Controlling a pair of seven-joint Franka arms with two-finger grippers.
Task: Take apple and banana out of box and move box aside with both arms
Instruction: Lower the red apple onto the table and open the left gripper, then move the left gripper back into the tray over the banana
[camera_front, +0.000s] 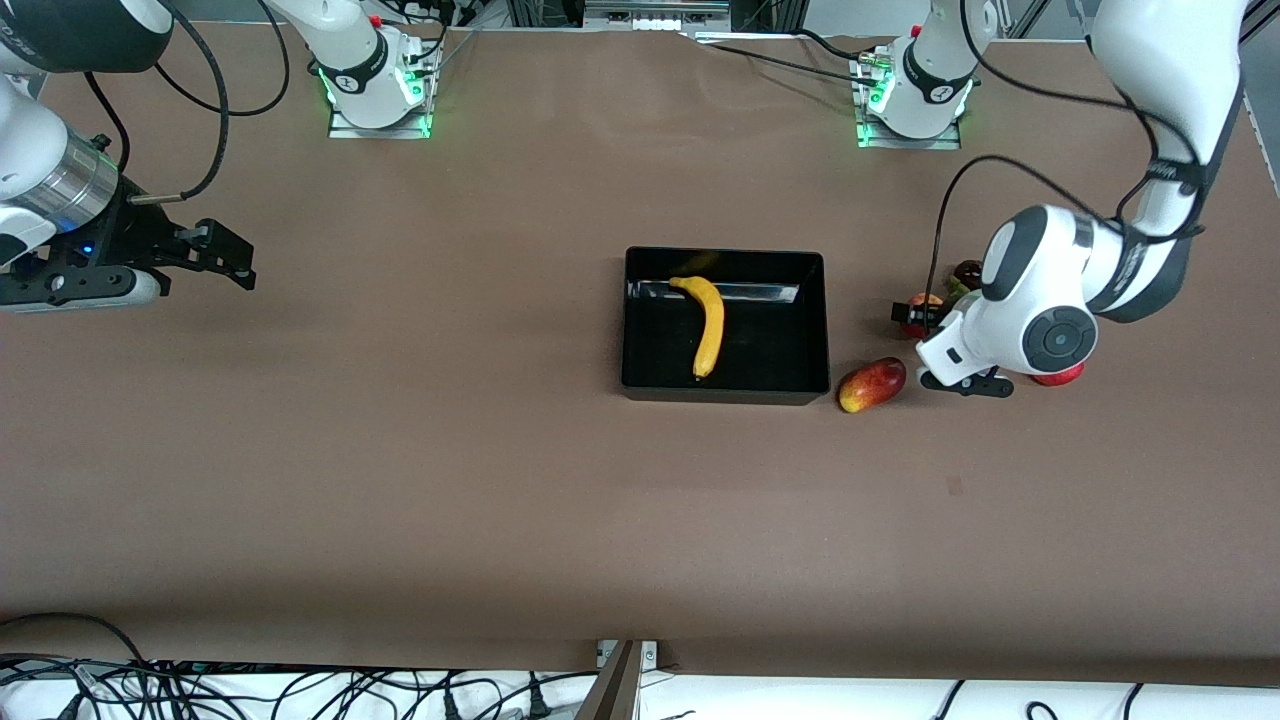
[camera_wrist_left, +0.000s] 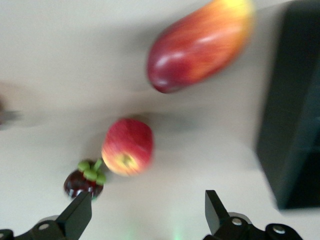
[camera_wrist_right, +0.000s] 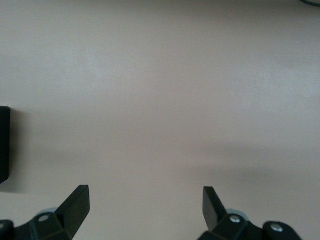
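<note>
Yellow against the glossy black, the banana (camera_front: 706, 338) is lying alone inside the box (camera_front: 640, 320), running from the wall nearest the arms' bases toward the wall nearest the front camera. The apple (camera_wrist_left: 128, 146) is already out: it is sitting on the table just off the box's end that faces the left arm's end of the table, with a small dark mangosteen (camera_wrist_left: 85, 181) almost touching it and a red-and-yellow mango (camera_front: 872, 385) lying beside the box's front corner, nearer the front camera than the apple. Another red fruit (camera_front: 1060, 377) is peeking out from under the left arm's wrist, farther from the box than the mango.

The left gripper (camera_wrist_left: 147, 212) is hanging over the apple and mangosteen with its jaws spread wide and nothing between them, so the apple step looks done. The right gripper (camera_wrist_right: 146, 205) is waiting, open and empty, over bare table well away from the box toward the right arm's end.

Next the banana needs lifting out: a gripper must come over the box, descend inside the walls and close across the fruit's narrow width.
</note>
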